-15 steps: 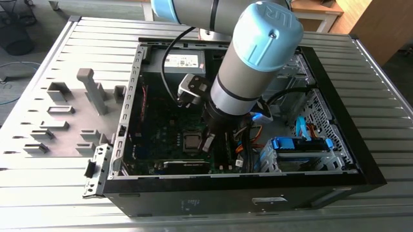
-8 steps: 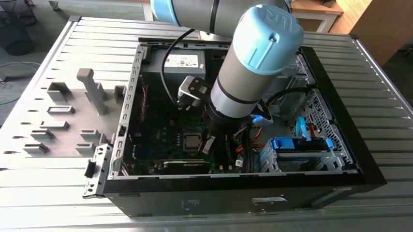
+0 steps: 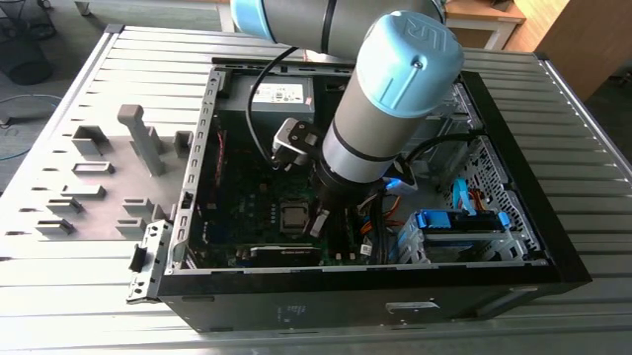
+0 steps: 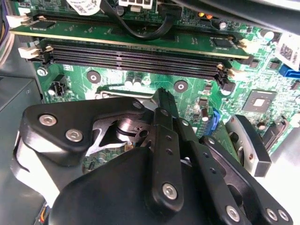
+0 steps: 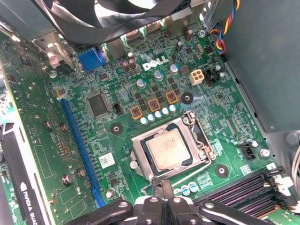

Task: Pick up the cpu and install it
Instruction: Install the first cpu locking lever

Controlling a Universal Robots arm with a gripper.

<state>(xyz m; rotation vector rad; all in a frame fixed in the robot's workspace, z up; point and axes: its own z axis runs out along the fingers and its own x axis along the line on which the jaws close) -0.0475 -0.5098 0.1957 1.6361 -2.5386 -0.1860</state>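
Note:
The cpu (image 5: 166,149), a flat square chip with a silvery top, lies level inside the metal socket frame (image 5: 137,157) on the green motherboard (image 5: 42,117). In the exterior view the cpu (image 3: 294,215) sits low in the open computer case (image 3: 200,148), just to the exterior view's left of my gripper (image 3: 318,222). My gripper (image 5: 164,186) hangs over the socket's edge on the side of the memory slots, shut, with its black fingers pressed together and nothing between them. In the second wrist view the gripper (image 4: 161,97) hides the socket and the cpu.
Memory slots (image 4: 136,58) run beside the socket. A graphics card (image 3: 281,255), cables and a blue drive bracket (image 3: 459,220) crowd the case's near end. A power supply (image 3: 281,95) sits at the far end. Grey holder blocks (image 3: 143,140) stand on the table at the exterior view's left.

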